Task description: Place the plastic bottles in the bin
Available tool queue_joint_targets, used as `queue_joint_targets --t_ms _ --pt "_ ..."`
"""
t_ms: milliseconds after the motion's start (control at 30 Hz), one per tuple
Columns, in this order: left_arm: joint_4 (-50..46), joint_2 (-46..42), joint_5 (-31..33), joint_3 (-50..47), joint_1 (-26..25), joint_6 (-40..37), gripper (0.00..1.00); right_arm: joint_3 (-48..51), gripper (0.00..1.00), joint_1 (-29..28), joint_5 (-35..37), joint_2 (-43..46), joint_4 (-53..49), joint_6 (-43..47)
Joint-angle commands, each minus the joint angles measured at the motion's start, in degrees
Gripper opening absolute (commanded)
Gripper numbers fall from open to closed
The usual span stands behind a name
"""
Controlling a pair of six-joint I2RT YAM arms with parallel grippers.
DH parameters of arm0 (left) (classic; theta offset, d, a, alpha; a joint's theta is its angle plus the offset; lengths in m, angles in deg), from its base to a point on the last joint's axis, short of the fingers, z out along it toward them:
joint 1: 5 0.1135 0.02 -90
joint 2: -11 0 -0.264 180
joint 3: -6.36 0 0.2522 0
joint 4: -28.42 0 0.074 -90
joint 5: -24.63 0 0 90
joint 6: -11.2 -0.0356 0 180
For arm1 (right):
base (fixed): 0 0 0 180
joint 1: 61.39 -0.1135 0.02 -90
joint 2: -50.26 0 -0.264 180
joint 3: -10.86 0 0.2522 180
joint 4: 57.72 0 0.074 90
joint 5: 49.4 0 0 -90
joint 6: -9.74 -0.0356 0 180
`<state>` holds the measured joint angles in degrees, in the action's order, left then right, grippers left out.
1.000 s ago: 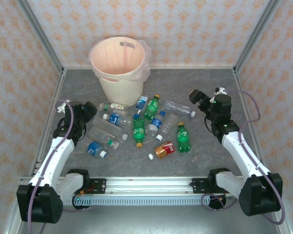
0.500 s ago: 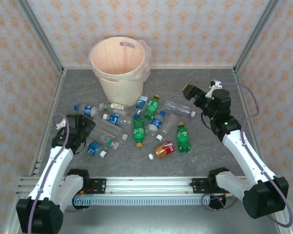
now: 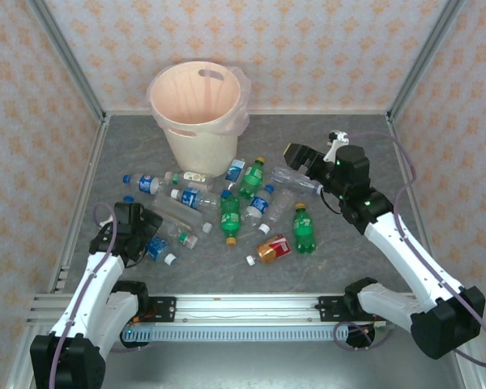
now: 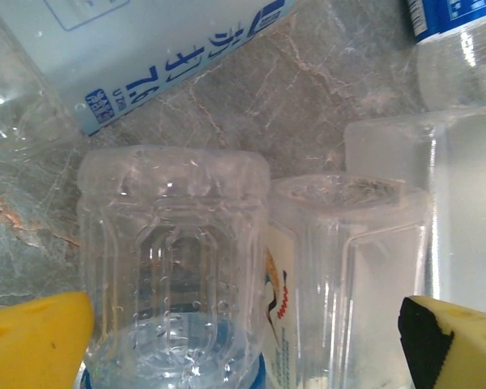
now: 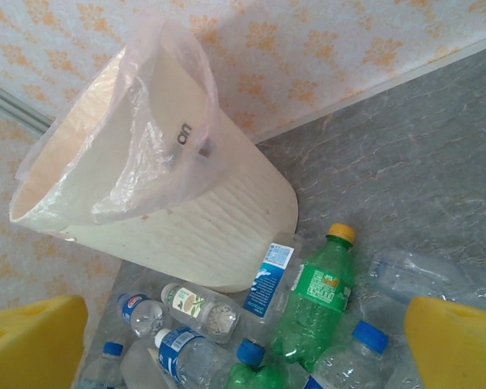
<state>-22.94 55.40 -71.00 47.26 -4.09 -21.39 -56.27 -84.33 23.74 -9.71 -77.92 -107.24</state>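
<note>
Overhead, in the top view, the plastic bottles (image 3: pixel 229 212) lie scattered on the table (image 3: pixel 121 146) before the bin (image 3: pixel 196 144). The left claw (image 3: pixel 150 237) hangs wide open and empty over the near-left bottles. The right claw (image 3: pixel 296 156) is equally open and empty above the far-right ones.

Left wrist view: closing here may pinch two bottles or squirt one sideways. A clear ribbed bottle (image 4: pixel 174 267) lies inside the gape, with a squarer bottle (image 4: pixel 348 267) touching it.

Right wrist view: a round, thin-walled bottle could roll away (likely if nudged off-centre). A green bottle (image 5: pixel 320 296) lies below the open jaws, and the bin is close beside it.
</note>
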Motion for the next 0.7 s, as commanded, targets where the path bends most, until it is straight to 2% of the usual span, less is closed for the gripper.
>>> queue_joint_targets --t_ms 0,400,667 --pt "-2.8 0.2 1.4 -0.7 0.3 -0.6 0.98 -3.0 1.0 -0.8 1.9 -0.9 -1.0 1.2" --pt "-0.7 2.4 0.9 -2.9 0.2 0.8 0.99 -6.3 1.0 -2.9 2.8 -3.5 -2.5 1.8" --pt "-2.9 -0.7 2.0 -2.9 0.2 3.6 0.89 -6.8 1.0 -3.7 3.0 -4.4 -2.3 1.8"
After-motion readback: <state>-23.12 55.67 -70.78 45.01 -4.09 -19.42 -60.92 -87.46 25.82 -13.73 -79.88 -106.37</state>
